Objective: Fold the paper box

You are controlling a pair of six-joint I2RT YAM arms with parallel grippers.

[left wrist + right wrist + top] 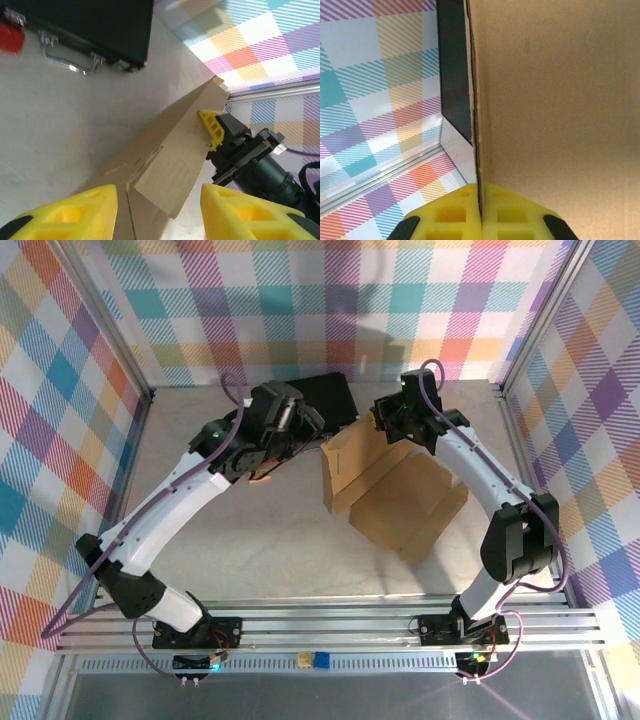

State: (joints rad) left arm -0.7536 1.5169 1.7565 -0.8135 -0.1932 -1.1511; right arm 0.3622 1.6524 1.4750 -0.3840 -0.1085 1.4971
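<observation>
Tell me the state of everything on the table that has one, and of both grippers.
paper box: partly folded, several panels raised off the table.
black case: closed, lying flat.
left gripper: open, holding nothing, fingers either side of the view onto the cardboard.
right gripper: shut on the edge of a raised panel.

Both arms reach forward, wrists converging; left fingers apart, right fingers pinched together.
</observation>
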